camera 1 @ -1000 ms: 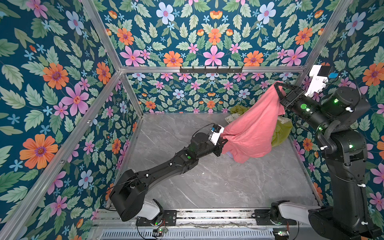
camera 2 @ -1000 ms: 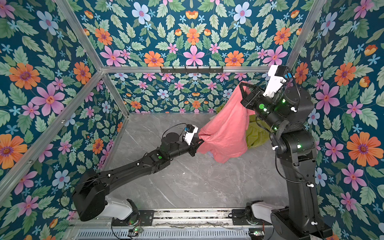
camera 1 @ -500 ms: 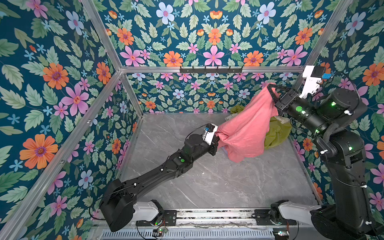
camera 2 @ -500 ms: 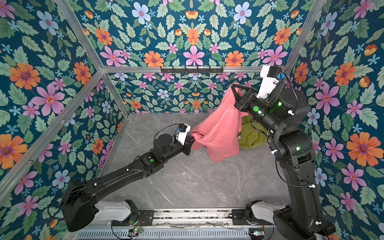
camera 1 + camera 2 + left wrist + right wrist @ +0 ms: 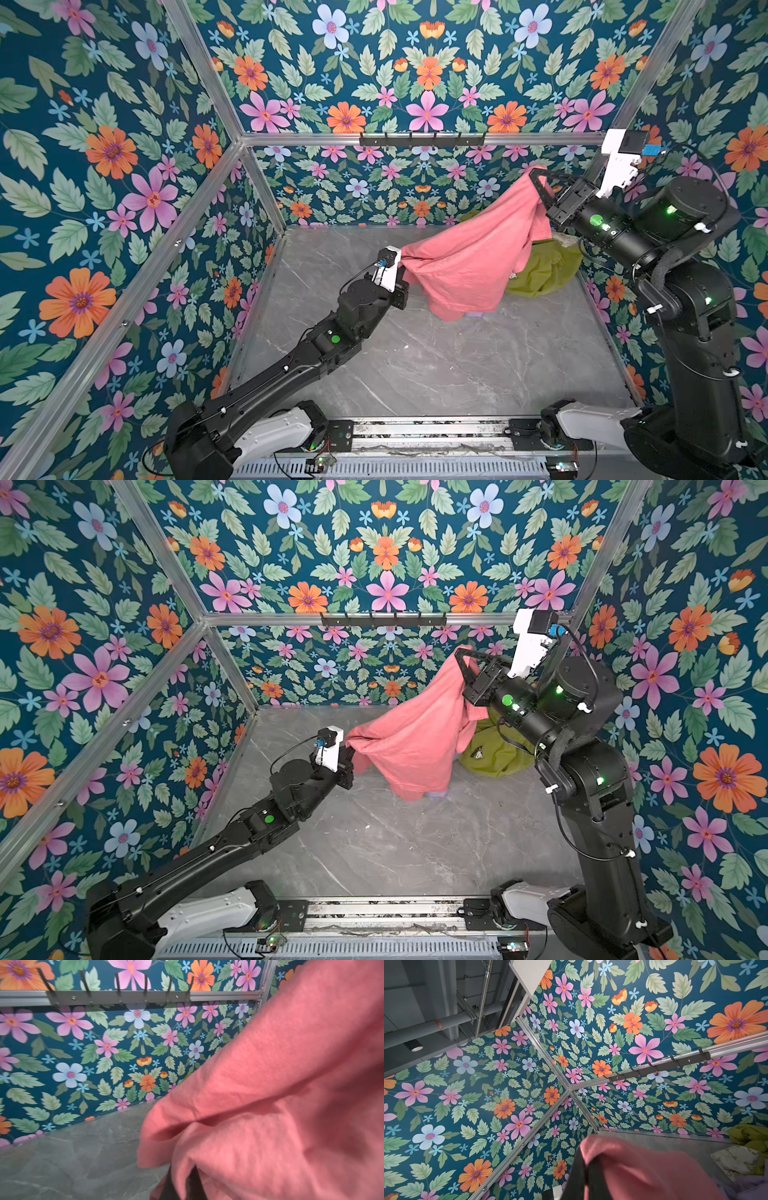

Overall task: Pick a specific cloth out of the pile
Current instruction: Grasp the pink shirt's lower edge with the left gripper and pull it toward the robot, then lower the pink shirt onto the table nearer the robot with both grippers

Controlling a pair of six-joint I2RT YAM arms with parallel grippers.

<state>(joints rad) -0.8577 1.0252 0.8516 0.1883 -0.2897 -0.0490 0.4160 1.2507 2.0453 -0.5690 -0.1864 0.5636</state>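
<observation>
We have the cloth (image 5: 469,266) hung between both arms over the back-right floor (image 5: 415,365), in front of the pile (image 5: 544,270) and partly hiding it.

Right gripper (image 5: 535,178) is up high, clamped on a top corner. Left gripper (image 5: 400,268) sits lower, clenched on a bunched edge, its tips buried in fabric.

Handling, as we judge it:
- It's soft, limp and light, with no stiffness, so it sags like a sling between the two grips and will follow any pull.
- The weave looks matte and grippy, so slip risk is low.
- We should pinch a bunched fold or hem, not a single layer. Corners and edges, as held now, are the best spots.

Look: plain salmon-pink, wrinkled, no print, the biggest piece here. The lower hem hangs near the floor; we can't tell whether it touches.
</observation>
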